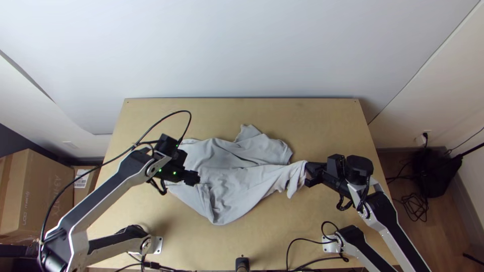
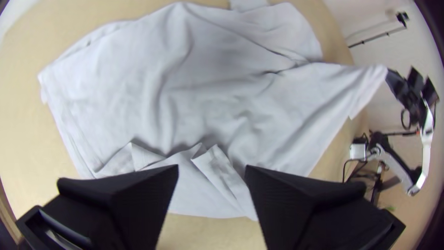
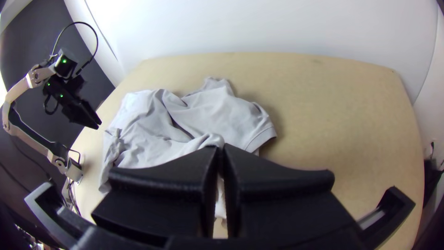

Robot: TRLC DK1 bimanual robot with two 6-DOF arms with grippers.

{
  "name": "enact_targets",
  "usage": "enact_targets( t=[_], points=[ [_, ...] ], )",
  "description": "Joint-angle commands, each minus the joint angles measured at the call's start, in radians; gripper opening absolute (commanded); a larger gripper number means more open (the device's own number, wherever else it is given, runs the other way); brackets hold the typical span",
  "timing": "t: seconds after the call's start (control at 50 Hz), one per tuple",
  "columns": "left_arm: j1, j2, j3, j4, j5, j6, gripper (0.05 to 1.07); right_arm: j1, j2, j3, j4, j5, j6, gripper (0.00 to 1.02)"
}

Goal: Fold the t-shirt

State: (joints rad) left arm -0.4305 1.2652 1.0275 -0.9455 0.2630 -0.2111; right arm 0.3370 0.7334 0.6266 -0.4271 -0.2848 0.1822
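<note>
T-shirt (image 1: 237, 189) lies rumpled across the middle of the table (image 1: 325, 121). We see the right gripper (image 1: 308, 174) closed on a bunched end, toward the table's right; left gripper (image 1: 194, 178) above cloth, toward its left, fingers wide apart, empty.

The table (image 1: 322, 118) was surfaced in smooth, light wood. The t-shirt (image 1: 227, 176) was formed of matt cloth, roughened by creases. A metallic finish was presented by the arm links (image 2: 427, 148); the joint housings (image 1: 359, 165) were finished as black plastic. Cardboard, matt and brown, was used for the box (image 1: 45, 191).
</note>
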Motion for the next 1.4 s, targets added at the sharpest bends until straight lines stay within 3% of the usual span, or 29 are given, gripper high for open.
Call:
enact_targets(
  t=[0.0, 0.2, 0.52, 1.28, 1.32, 1.38],
  points=[
    [0.003, 0.056, 0.039, -0.030, -0.030, -0.097, 0.52, -0.010, 0.000, -0.021, 0.019, 0.004, 0.011, 0.02],
    [-0.094, 0.115, 0.075, -0.078, -0.146, -0.140, 0.53, -0.019, -0.008, -0.027, 0.008, 0.006, 0.013, 0.02],
    [-0.168, 0.214, 0.094, -0.095, -0.197, -0.159, 0.59, -0.021, -0.012, -0.031, 0.013, 0.004, 0.016, 0.02],
    [-0.258, 0.359, 0.078, -0.003, -0.231, -0.183, 0.58, -0.027, -0.015, -0.030, 0.022, 0.006, 0.030, 0.02],
    [-0.266, 0.358, 0.068, 0.001, -0.234, -0.182, 0.53, -0.027, -0.015, -0.030, 0.022, 0.006, 0.030, 0.02],
    [-0.272, 0.356, 0.055, 0.004, -0.248, -0.180, 0.29, -0.030, -0.017, -0.025, 0.022, 0.006, 0.030, 0.02]
  ],
)
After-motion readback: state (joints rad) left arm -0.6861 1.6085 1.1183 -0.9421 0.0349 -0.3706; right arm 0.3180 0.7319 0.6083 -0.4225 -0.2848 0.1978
